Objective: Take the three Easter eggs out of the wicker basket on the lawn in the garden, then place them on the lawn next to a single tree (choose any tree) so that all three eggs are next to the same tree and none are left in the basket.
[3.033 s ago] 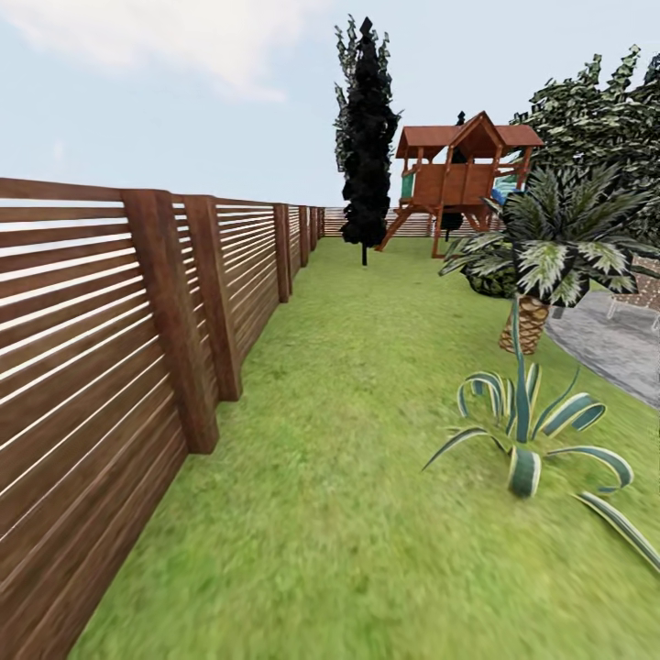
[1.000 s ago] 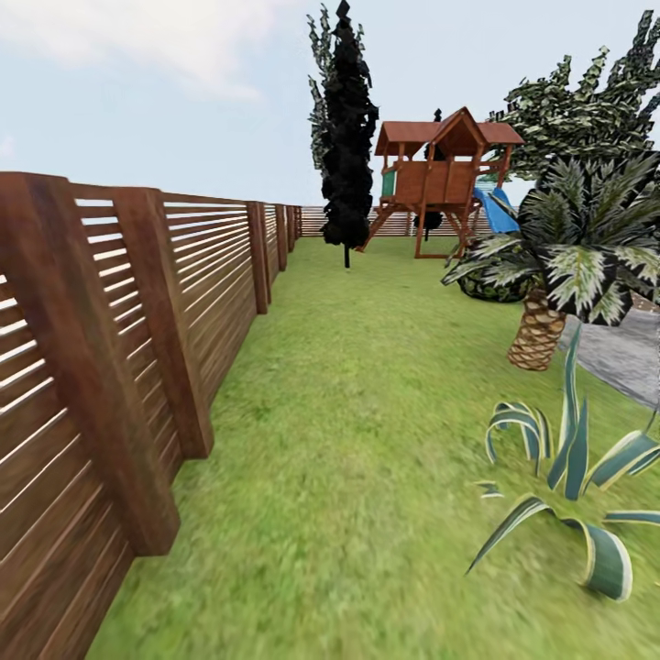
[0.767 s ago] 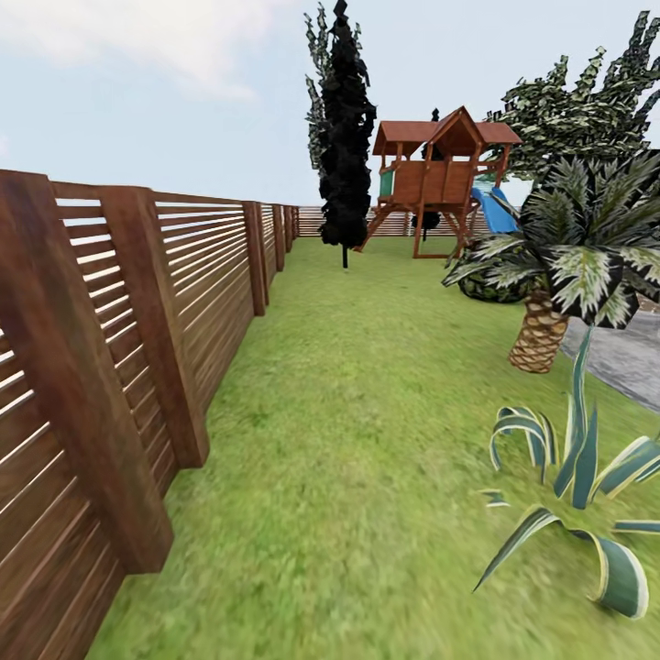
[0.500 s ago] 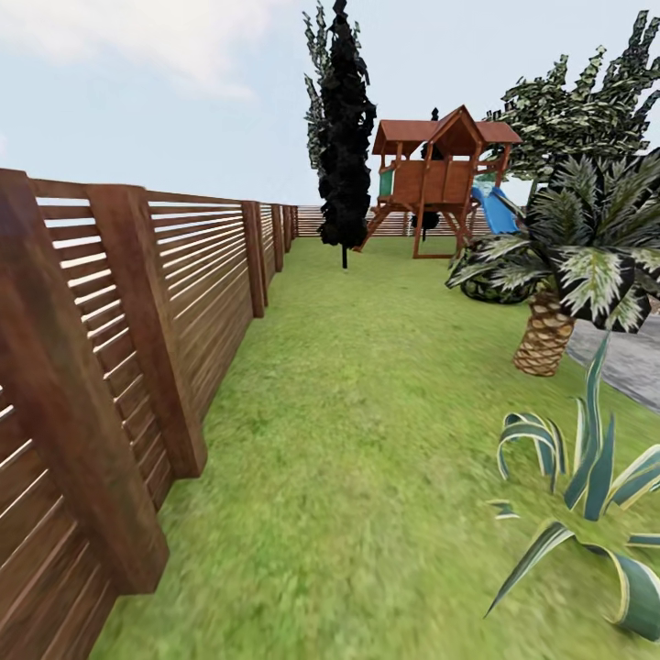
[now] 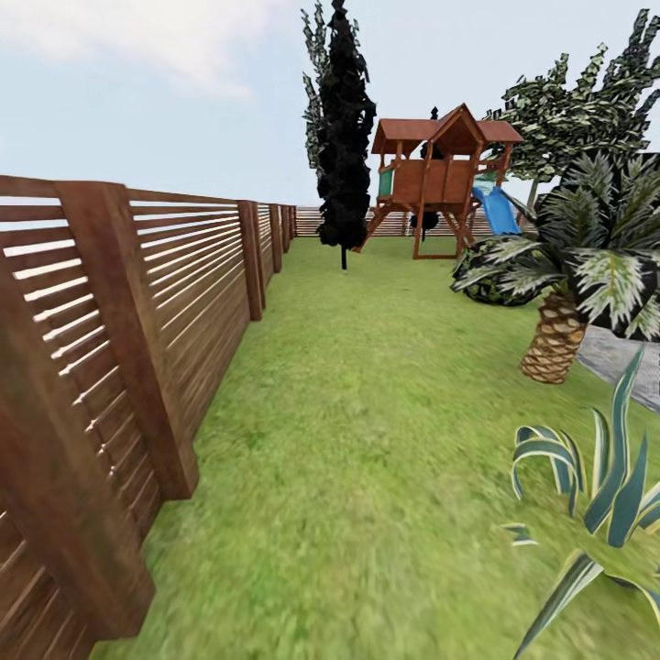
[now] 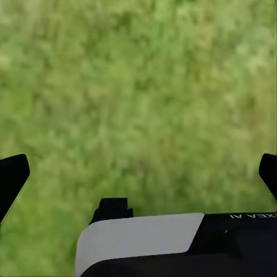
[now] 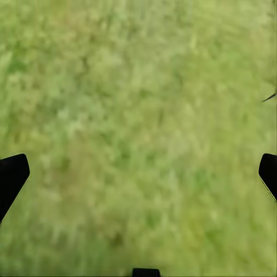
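While the robot rolls forward along the lawn (image 5: 367, 385), the whole head view has shifted since a few seconds ago: the fence (image 5: 156, 302) posts at the left have slid closer and larger, and the striped spiky plant (image 5: 596, 495) has dropped toward the lower right corner, partly out of the picture. The palm (image 5: 559, 312) and the paved patch (image 5: 623, 357) behind it have drifted right as well. That is the camera moving, not the things. The playset (image 5: 445, 174) and the dark cypress (image 5: 344, 128) at the far end of the garden stand a little larger than before.

The left gripper (image 6: 138, 173) hangs over bare grass with its jaws spread wide, one dark fingertip (image 6: 11, 179) at each side edge of its wrist view and nothing between them. The right gripper (image 7: 138, 173) is the same: jaws wide, empty, above grass.

The basket and the eggs are nowhere to be made out here, nor is a grey-trunked tree close by; a leafy crown (image 5: 577, 110) rises beyond the palm, but I cannot tell its trunk. So I judge the task is at its search-and-approach stage, with nothing picked up. The drive is likely to bring the far lawn into view, where the basket may sit.
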Controlling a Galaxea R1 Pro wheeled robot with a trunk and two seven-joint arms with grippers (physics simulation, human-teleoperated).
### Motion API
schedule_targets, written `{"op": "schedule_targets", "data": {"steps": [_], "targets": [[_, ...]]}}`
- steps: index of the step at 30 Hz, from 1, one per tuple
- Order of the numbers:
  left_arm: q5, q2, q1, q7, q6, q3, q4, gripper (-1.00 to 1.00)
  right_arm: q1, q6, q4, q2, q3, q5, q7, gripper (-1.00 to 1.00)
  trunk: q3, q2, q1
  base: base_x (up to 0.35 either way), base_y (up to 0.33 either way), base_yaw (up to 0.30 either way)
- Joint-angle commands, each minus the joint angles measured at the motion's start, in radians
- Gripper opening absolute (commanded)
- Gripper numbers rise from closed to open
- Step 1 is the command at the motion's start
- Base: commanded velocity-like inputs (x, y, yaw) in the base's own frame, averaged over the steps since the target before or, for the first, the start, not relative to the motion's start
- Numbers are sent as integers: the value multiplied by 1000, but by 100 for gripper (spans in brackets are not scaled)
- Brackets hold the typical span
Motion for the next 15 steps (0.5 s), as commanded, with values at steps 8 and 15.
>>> {"op": "schedule_targets", "data": {"steps": [8, 15], "targets": [[-1, 0, 0, 1, -3, 0, 0, 100, -1, -3, 1, 0, 0, 4, 0, 100, -1, 0, 1, 335, 0, -23], [-1, 0, 0, 1, -3, 0, 0, 100, 0, -3, 1, 0, 1, 4, -1, 100, -1, 0, 1, 335, 0, -3]]}}
